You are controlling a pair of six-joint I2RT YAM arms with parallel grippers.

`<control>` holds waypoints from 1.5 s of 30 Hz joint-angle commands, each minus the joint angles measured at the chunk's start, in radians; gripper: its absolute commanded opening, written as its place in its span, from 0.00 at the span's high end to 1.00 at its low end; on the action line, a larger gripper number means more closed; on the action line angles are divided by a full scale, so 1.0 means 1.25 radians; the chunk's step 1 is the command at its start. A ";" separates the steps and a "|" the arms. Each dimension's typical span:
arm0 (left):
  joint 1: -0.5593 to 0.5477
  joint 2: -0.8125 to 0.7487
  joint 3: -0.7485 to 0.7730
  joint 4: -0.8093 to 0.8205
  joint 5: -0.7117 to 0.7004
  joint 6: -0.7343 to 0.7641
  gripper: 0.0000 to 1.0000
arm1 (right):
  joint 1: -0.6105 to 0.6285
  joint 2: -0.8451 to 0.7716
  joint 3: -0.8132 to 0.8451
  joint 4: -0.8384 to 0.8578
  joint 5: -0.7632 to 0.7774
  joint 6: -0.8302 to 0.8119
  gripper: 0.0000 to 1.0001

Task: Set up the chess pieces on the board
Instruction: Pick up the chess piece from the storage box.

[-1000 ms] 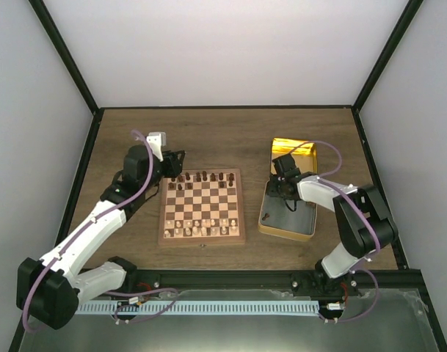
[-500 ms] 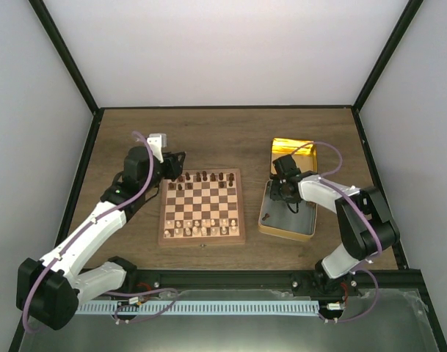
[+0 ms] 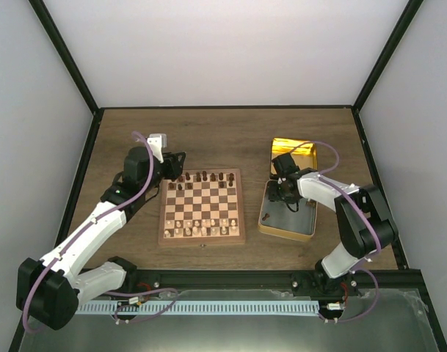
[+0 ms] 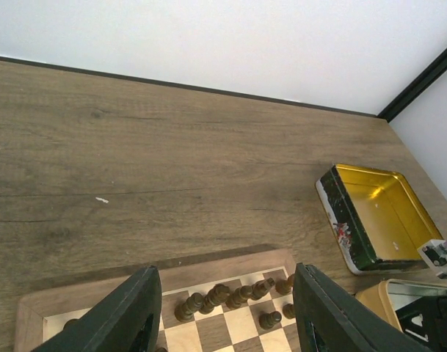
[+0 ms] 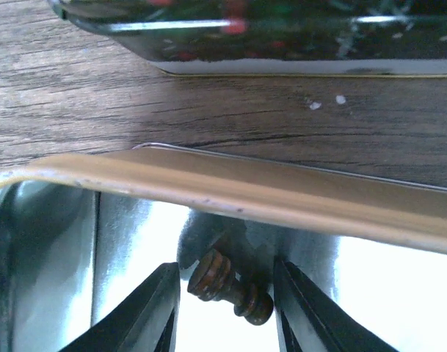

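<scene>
Over the table [image 3: 223, 139], from the top camera, I am seeing the left gripper [image 3: 175, 163] hovering at the far left corner of the board [image 3: 202, 240]. The chess pieces [image 3: 205, 177] are lining its far row, and pale chessmen [image 3: 197, 227] are filling the two near rows. The right gripper [image 3: 282, 192] is reaching down into the silver-lined tin [image 3: 300, 233] right of the board, with a gold tin [image 3: 296, 155] lying just beyond it.

From the left wrist, I am looking between two spread fingers [image 4: 135, 308] with nothing between them, and the dark pieces are standing on the board's far row below.

From the right wrist, I am watching the jaws standing apart on either side of one dark piece [image 5: 208, 277], which is lying on its side on the tin's floor against the rim [image 5: 245, 194]. I am not seeing them clamp it.
</scene>
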 commanded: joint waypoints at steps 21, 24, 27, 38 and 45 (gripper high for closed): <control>0.001 -0.010 -0.013 0.018 -0.002 0.013 0.49 | 0.008 0.049 0.054 -0.082 0.058 0.017 0.65; 0.000 -0.006 -0.012 0.020 0.002 0.012 0.49 | 0.010 0.041 0.040 -0.096 0.064 0.032 0.64; 0.001 -0.003 -0.012 0.021 0.004 0.012 0.48 | 0.013 0.037 0.030 -0.093 0.054 0.041 0.65; 0.001 -0.008 -0.016 0.021 0.008 0.007 0.48 | 0.022 0.041 0.030 -0.098 0.030 0.065 0.79; 0.000 -0.021 -0.021 0.019 0.012 -0.001 0.48 | 0.023 0.029 0.025 -0.090 0.032 0.080 0.80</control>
